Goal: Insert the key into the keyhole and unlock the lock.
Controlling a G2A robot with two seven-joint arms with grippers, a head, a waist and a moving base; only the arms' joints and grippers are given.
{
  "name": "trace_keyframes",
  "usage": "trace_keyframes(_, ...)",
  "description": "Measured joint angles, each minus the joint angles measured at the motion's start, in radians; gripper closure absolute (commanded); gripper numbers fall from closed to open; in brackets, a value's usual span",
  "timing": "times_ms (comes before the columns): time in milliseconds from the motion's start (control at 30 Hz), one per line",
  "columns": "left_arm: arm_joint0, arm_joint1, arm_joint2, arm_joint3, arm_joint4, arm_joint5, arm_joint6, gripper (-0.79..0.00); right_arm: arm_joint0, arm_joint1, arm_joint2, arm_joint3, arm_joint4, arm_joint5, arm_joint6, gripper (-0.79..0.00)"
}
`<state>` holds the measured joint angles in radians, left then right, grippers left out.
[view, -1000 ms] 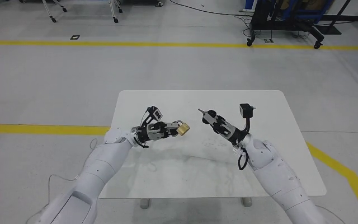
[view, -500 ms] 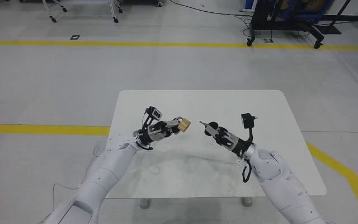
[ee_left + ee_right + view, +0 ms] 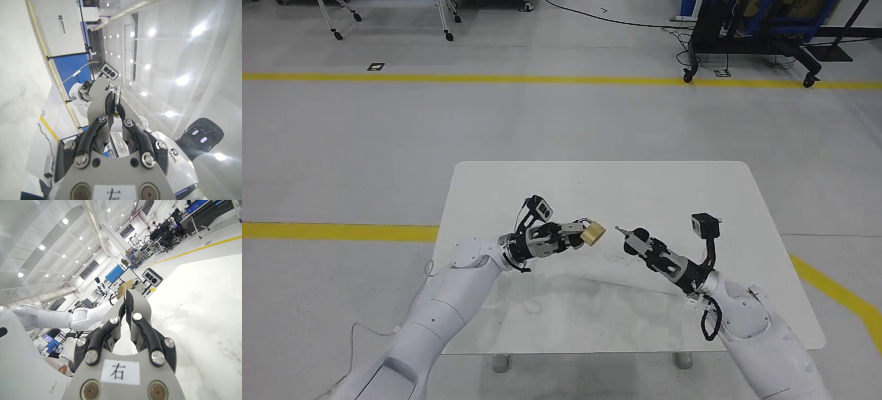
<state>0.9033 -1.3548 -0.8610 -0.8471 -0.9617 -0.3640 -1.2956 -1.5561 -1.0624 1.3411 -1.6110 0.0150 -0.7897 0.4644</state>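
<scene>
I find the left gripper (image 3: 575, 234) clamped on the brass padlock (image 3: 593, 234), which it holds in the air above the white table (image 3: 692, 190). Its wrist view shows the pads gripping the steel shackle (image 3: 117, 93). The right gripper (image 3: 634, 239) is closed on the key (image 3: 620, 230), whose tip points towards the lock body, near but apart. I judge the step in hand to be alignment before insertion: square the blade to the keyhole face, hold the lock arm still, advance slowly along the blade's axis, and turn only once seated. I cannot make out the keyhole itself. The tabletop shows faint scuff marks; the pale floor carries yellow lines (image 3: 542, 78), and a dark wheeled rack (image 3: 752, 45) stands well beyond the table
</scene>
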Motion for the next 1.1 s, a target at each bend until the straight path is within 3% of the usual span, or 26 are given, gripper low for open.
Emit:
trace_keyframes(367,0.001,0.000,-0.001,0.000,0.000,-0.028,0.001,0.000,-0.020,0.001,-0.032,-0.030,0.045,0.038,0.028,0.000)
trace_keyframes(433,0.001,0.000,-0.001,0.000,0.000,-0.028,0.001,0.000,-0.036,0.012,-0.038,-0.082,0.177,0.127,0.133,0.000)
trace_keyframes(533,0.006,0.001,-0.001,-0.003,0.010,-0.021,0.014,0.000,-0.077,0.029,0.042,-0.164,0.354,0.269,0.265,0.000)
trace_keyframes(600,0.016,0.002,-0.001,-0.011,0.042,-0.006,0.072,0.000,-0.105,0.036,0.082,-0.212,0.388,0.349,0.292,0.000)
trace_keyframes(700,0.023,0.001,-0.008,-0.031,0.055,0.028,0.152,0.000,-0.149,0.044,0.122,-0.277,0.390,0.485,0.288,0.000)
trace_keyframes(867,0.027,-0.002,-0.008,-0.037,0.074,0.068,0.182,0.000,-0.195,0.051,0.156,-0.343,0.390,0.729,0.256,0.000)
trace_keyframes(1100,0.026,-0.009,-0.002,-0.039,0.124,0.060,0.201,0.000,-0.156,0.043,0.115,-0.331,0.374,0.842,0.163,0.000)
